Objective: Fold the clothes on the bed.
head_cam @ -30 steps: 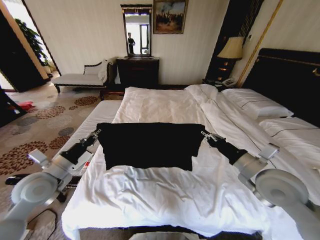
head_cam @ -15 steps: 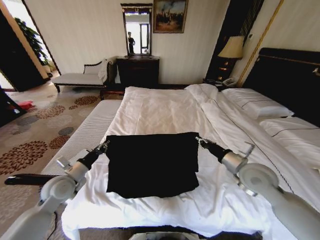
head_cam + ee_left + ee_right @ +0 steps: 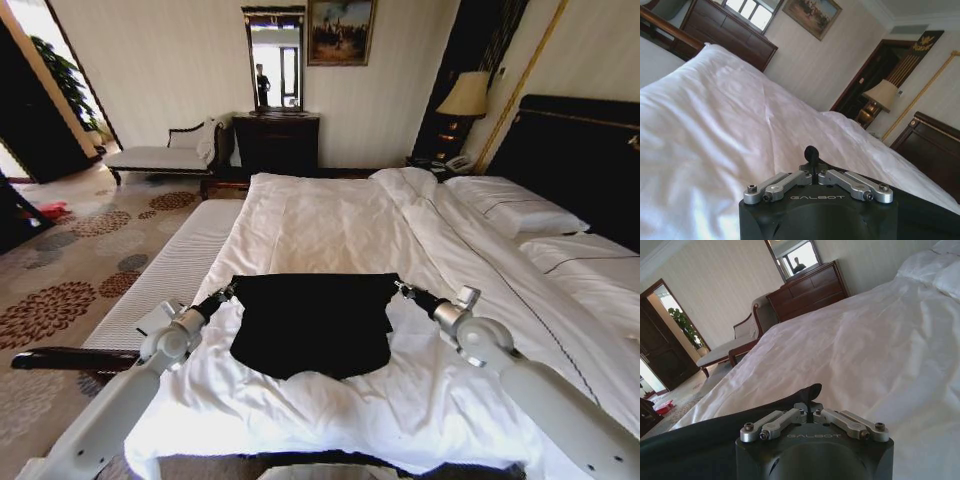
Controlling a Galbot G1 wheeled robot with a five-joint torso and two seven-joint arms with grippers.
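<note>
both grippers carried the t-shirt (image 3: 312, 322) farther up the bed (image 3: 330, 215); left gripper (image 3: 226, 293) and right gripper (image 3: 402, 289) pinch its far corners, stretched crosswise between them.

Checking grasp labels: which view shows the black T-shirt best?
Head view: the whole T-shirt hangs between left gripper and right gripper over the bed. Each wrist view shows just a pinched bit of fabric.

Beyond the black T-shirt (image 3: 313, 322), open white duvet (image 3: 330, 225) all the way to the far side of the bed; pillows (image 3: 512, 205) heaped to its right, drop-off at the mattress edge to its left, both grippers pinching its top corners
</note>
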